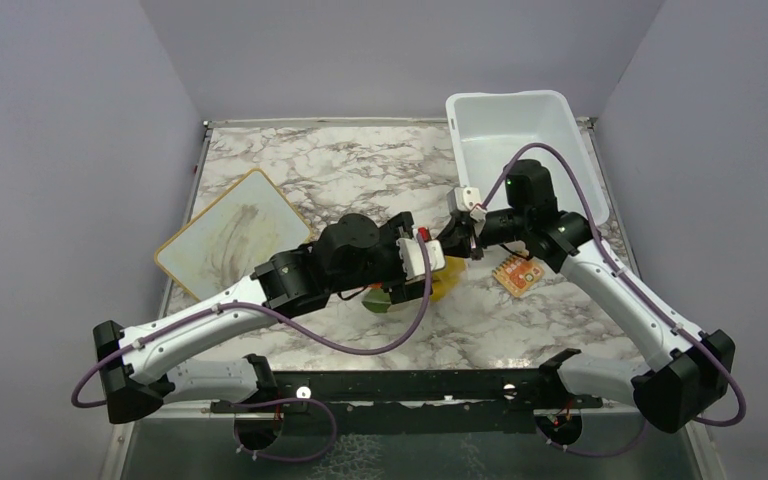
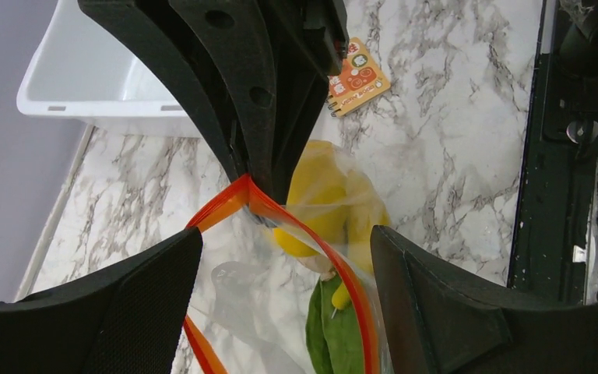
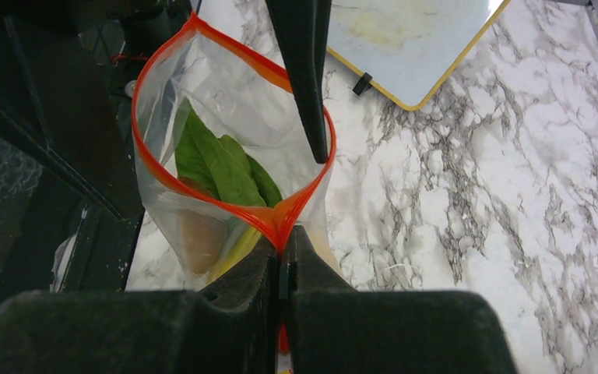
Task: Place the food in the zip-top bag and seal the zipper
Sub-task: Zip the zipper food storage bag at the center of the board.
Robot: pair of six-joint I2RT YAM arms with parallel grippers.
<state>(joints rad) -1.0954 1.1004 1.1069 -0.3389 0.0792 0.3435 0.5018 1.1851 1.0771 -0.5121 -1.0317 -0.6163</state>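
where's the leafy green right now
In the right wrist view, the leafy vegetable lies inside the open zip-top bag, just behind the red-orange zipper, whose near end the right pincer pinches.

Overhead wide, wrist views close, sharing bag (image 3: 226, 101)

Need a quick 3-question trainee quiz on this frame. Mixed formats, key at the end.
1. True or false: the zipper of the zip-top bag is sealed along its whole length.
2. Which gripper is shut on the zipper? A) left gripper B) right gripper C) both
3. Fill in: the leafy vegetable is ____ the bag.
Key: 1 false, the mouth gapes open. 2 B; the left gripper is open, straddling the mouth. 3 inside.
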